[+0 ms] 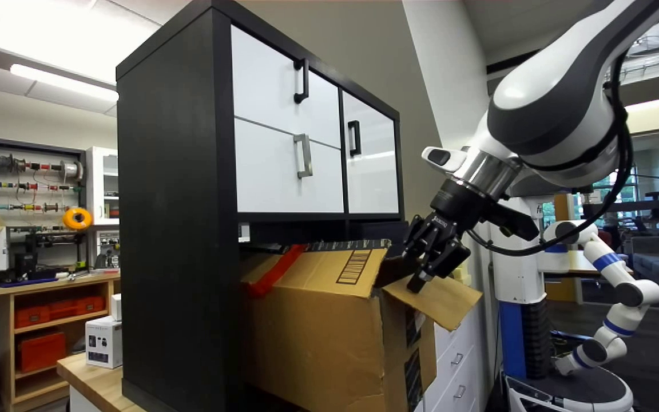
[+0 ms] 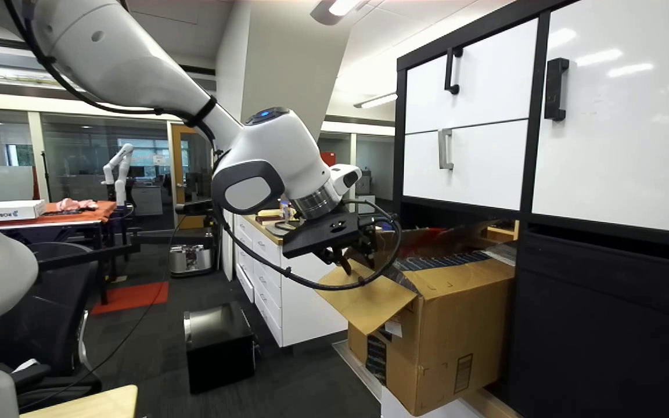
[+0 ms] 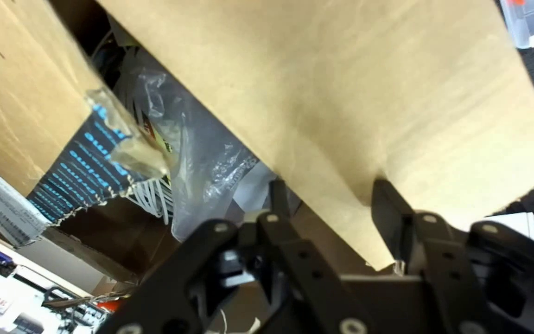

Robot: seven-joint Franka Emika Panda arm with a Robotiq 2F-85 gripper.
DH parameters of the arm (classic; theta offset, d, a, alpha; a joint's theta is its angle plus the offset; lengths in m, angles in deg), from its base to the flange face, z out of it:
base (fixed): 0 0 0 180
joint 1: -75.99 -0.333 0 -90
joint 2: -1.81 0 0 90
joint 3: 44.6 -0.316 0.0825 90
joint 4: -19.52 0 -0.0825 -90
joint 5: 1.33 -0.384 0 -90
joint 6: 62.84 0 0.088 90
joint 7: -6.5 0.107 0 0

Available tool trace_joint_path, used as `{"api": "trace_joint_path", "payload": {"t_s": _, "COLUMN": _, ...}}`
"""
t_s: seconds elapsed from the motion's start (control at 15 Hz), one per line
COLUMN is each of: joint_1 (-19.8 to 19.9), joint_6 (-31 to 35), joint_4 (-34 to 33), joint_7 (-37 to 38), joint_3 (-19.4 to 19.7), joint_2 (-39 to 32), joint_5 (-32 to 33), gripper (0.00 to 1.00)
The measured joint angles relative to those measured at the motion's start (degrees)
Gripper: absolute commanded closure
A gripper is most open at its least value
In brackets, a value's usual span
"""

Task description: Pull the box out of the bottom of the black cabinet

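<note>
Brown and loose-flapped, the box (image 1: 312, 343) juts from the bottom of the black cabinet (image 1: 172, 189), in front of which the hand (image 3: 329, 197) stands wide astride the inner edge of the flap (image 1: 447, 302), presumably to let go of it after pulling.

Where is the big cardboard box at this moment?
In an exterior view, the cardboard box is at lower centre, sticking partly out of the black cabinet, below its white fronts.
</note>
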Motion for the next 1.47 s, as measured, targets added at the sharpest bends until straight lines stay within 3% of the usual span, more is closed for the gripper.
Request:
{"api": "trace_joint_path", "payload": {"t_s": 0.2, "joint_1": 0.1, "joint_6": 0.0, "joint_4": 0.0, "joint_7": 2.8, "joint_3": -0.6, "joint_2": 0.5, "joint_5": 0.9, "gripper": 0.01}}
{"api": "trace_joint_path", "payload": {"t_s": 0.27, "joint_1": 0.4, "joint_6": -0.1, "joint_4": 0.0, "joint_7": 4.2, "joint_3": -1.0, "joint_2": 0.6, "joint_5": 1.7, "gripper": 0.0}}
{"api": "trace_joint_path", "payload": {"t_s": 0.4, "joint_1": -1.4, "joint_6": -0.4, "joint_4": 0.2, "joint_7": 11.9, "joint_3": 1.6, "joint_2": 0.6, "joint_5": 9.8, "gripper": 0.0}}
{"api": "trace_joint_path", "payload": {"t_s": 0.53, "joint_1": 0.9, "joint_6": -2.5, "joint_4": 0.1, "joint_7": 18.7, "joint_3": 0.4, "joint_2": 0.9, "joint_5": 14.8, "gripper": 0.0}}
{"api": "trace_joint_path", "payload": {"t_s": 0.93, "joint_1": 7.2, "joint_6": -21.5, "joint_4": -4.1, "joint_7": 38.6, "joint_3": -3.4, "joint_2": 4.4, "joint_5": 23.2, "gripper": 0.0}}
{"api": "trace_joint_path", "payload": {"t_s": 1.2, "joint_1": 0.9, "joint_6": -30.9, "joint_4": -9.1, "joint_7": 53.8, "joint_3": 3.7, "joint_2": 4.5, "joint_5": 32.1, "gripper": 0.0}}
{"api": "trace_joint_path", "payload": {"t_s": 1.47, "joint_1": -3.0, "joint_6": -36.2, "joint_4": -13.6, "joint_7": 63.2, "joint_3": 7.7, "joint_2": 3.5, "joint_5": 35.2, "gripper": 0.0}}
